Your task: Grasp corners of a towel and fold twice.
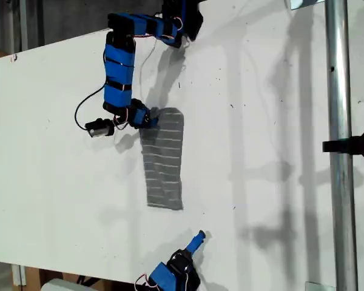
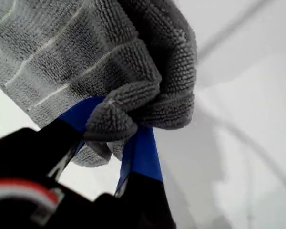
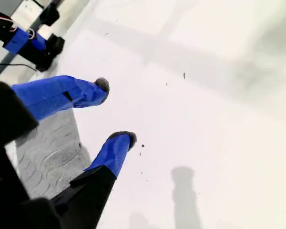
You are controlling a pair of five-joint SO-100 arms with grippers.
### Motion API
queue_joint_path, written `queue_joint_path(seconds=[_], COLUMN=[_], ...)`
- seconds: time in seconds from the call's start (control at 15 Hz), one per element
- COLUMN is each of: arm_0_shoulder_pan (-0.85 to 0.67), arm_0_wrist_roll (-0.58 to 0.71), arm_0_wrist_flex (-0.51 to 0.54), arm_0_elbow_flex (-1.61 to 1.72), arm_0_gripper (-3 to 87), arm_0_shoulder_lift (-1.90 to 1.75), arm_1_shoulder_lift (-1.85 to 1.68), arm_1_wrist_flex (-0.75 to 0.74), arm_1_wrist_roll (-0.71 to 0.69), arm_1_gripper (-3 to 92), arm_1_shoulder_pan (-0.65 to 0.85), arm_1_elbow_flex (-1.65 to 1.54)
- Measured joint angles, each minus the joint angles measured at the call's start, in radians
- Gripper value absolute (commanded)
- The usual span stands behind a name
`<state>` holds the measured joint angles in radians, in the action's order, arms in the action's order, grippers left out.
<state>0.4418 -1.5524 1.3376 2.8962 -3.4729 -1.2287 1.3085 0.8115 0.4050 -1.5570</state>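
The towel lies on the white tabletop near the middle of the exterior view, folded into a long narrow strip that runs from the upper arm's tool down toward the lower arm. It is dark grey with thin white stripes crossing its short way, evenly spaced (in the first wrist view the stripes read as pale threads set into a looped, nubbly weave). The strip's far end, the one toward the exterior view's bottom, lies flat and squarely cut; the near end at the tool is lifted and rumpled.

My first tool is pinching that rumpled end: a bunched corner of the towel sits pressed between its two blue fingers, with more cloth folded over above the pinch. In the exterior view this tool sits at the strip's upper edge, at the end of the blue arm that reaches in from the top.

My second tool is spread wide, its fingers apart with nothing between them, over bare tabletop; a patch of the grey cloth shows just beside it. In the exterior view it points up from the bottom edge, apart from the towel's lower end.
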Motion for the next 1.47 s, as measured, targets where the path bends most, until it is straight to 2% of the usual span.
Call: queue_joint_path(seconds=[0.13, 0.33, 0.47, 0.53, 0.67, 0.87, 1.07, 1.13, 1.33, 1.47], arm_0_shoulder_pan=[0.0, 0.0, -0.002, -0.018, -0.034, -0.037, -0.046, -0.046, -0.046, -0.048], arm_0_wrist_roll=[0.009, 0.035, 0.055, 0.063, 0.074, 0.074, 0.074, 0.074, 0.066, 0.058], arm_0_wrist_flex=[-0.017, -0.055, -0.067, -0.071, -0.071, -0.071, -0.092, -0.094, -0.094, -0.109], arm_0_elbow_flex=[0.014, 0.035, 0.035, 0.035, 0.035, 0.035, 0.041, 0.048, 0.058, 0.072], arm_0_gripper=[16.5, 16.7, 16.8, 16.8, 16.9, 17.0, 17.0, 17.0, 17.0, 16.9], arm_0_shoulder_lift=[0.0, 0.0, 0.0, 0.0, 0.0, 0.0, 0.0, 0.0, 0.0, 0.0], arm_1_shoulder_lift=[-0.279, -0.801, -1.02, -1.035, -0.969, -0.738, -0.474, -0.391, -0.138, -0.052], arm_1_wrist_flex=[0.137, 0.347, 0.362, 0.334, 0.167, -0.109, -0.328, -0.382, -0.419, -0.367], arm_1_wrist_roll=[0.069, 0.272, 0.345, 0.347, 0.311, 0.249, 0.242, 0.236, 0.216, 0.193], arm_1_gripper=[-0.1, -0.2, -0.2, -0.2, -0.2, -0.2, 0.0, 4.4, 41.4, 37.7], arm_1_shoulder_pan=[-0.061, -0.233, -0.327, -0.353, -0.347, -0.31, -0.247, -0.227, -0.184, -0.183], arm_1_elbow_flex=[-0.239, -0.471, -0.494, -0.488, -0.416, -0.319, -0.249, -0.225, -0.078, 0.06])
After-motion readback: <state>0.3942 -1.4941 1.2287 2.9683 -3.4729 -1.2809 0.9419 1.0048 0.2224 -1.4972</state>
